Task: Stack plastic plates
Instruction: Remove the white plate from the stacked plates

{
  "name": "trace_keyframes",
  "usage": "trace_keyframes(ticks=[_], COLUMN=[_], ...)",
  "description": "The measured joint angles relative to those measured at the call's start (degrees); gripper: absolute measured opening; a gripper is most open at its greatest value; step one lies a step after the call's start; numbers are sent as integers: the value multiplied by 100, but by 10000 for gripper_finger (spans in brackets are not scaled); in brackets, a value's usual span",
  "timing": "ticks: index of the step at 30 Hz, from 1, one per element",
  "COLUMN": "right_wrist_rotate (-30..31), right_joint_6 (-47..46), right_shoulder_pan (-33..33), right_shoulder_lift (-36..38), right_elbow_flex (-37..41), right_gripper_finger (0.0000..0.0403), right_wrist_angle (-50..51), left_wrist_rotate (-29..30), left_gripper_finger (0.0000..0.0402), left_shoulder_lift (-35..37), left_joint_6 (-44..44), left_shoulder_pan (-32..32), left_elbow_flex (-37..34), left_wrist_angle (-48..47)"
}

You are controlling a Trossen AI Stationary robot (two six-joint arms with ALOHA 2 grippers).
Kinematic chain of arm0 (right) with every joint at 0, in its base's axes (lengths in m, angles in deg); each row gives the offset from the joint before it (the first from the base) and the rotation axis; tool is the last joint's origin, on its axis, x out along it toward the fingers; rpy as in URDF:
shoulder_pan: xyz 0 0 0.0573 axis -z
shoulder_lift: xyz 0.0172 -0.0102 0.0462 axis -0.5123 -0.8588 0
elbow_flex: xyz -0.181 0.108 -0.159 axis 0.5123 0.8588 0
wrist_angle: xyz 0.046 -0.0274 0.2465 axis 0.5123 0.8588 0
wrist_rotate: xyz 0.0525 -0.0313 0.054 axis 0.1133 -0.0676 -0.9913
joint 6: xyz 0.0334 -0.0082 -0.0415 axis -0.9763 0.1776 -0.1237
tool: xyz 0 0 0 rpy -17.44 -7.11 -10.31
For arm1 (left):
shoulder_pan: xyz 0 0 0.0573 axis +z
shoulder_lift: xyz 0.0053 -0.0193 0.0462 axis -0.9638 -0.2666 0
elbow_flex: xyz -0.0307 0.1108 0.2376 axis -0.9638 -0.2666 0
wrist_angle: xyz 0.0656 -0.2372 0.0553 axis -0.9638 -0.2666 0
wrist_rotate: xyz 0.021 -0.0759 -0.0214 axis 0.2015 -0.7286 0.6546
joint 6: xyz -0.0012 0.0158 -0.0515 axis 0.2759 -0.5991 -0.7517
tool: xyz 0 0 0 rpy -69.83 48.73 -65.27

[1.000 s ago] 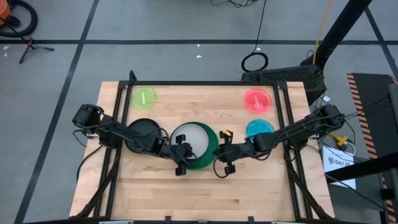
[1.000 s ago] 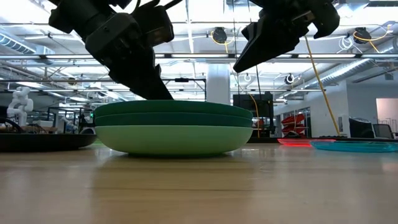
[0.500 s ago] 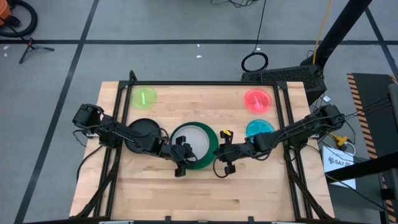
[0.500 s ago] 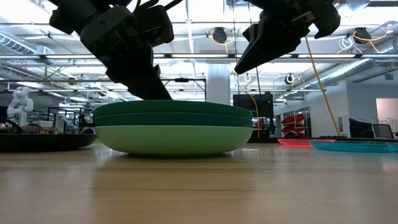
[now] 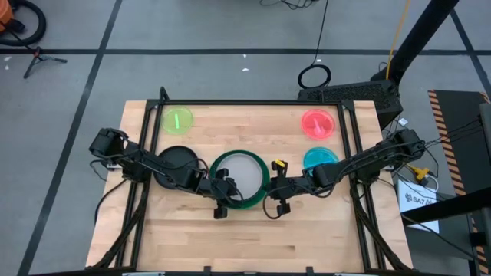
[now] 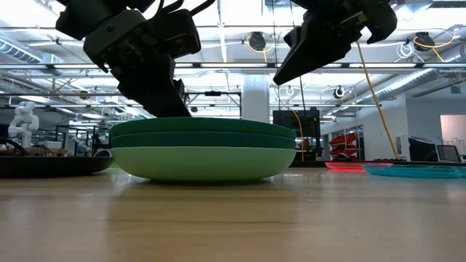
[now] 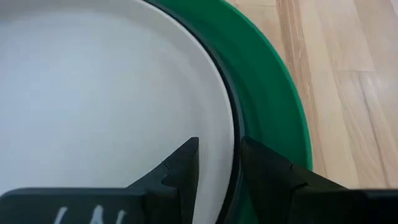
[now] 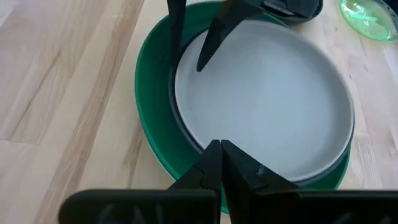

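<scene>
At the table's middle stands a stack (image 5: 239, 178): a mint plate (image 6: 204, 164) at the bottom and two dark green ones (image 6: 204, 129) on it. A dark grey plate (image 8: 180, 127) and a white plate (image 8: 267, 106) nest on top. My left gripper (image 5: 223, 202) (image 7: 221, 158) is open at the stack's near-left rim, one finger over the white plate's inside and one outside its rim (image 7: 229, 134). My right gripper (image 5: 277, 199) (image 8: 221, 155) is shut and hovers just off the stack's right rim. The black plate (image 5: 176, 159) lies under my left arm.
A lime plate (image 5: 177, 119) lies at the far left. A red one (image 5: 317, 123) lies at the far right, and a cyan one (image 5: 320, 158) sits nearer, under my right arm. Bare wood (image 5: 245, 238) stretches along the near side. Black frame rails (image 5: 146, 153) run along both sides.
The white plate has slid a little to the right and now sits centred on the stack, with green rim showing all around. My left gripper has drawn back slightly toward the table's near side. My right gripper has kept still.
</scene>
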Motion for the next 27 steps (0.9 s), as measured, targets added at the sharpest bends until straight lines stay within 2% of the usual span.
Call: trace_keyframes(ticks=[8, 11, 14, 16, 22, 27], right_wrist_rotate=[5, 8, 11, 25, 34, 7], right_joint_6=[-8, -8, -10, -11, -75, -322], right_shoulder_pan=[2, 2, 4, 32, 231, 371], right_shoulder_lift=[0, 0, 0, 0, 0, 22], right_elbow_flex=[0, 0, 0, 0, 0, -2], right_gripper_finger=[0, 0, 0, 0, 0, 0], right_wrist_angle=[-20, -1, -3, -5, 85, 302], left_wrist_rotate=[49, 148, 163, 186, 354, 376], left_gripper_finger=[116, 85, 32, 9, 4, 3], left_shoulder_lift=[0, 0, 0, -2, 191, 704], left_joint_6=[344, 494, 604, 626, 908, 1391], left_shoulder_pan=[2, 1, 2, 4, -45, -61], left_elbow_flex=[0, 0, 0, 0, -4, -4], left_wrist_angle=[6, 41, 54, 54, 17, -284])
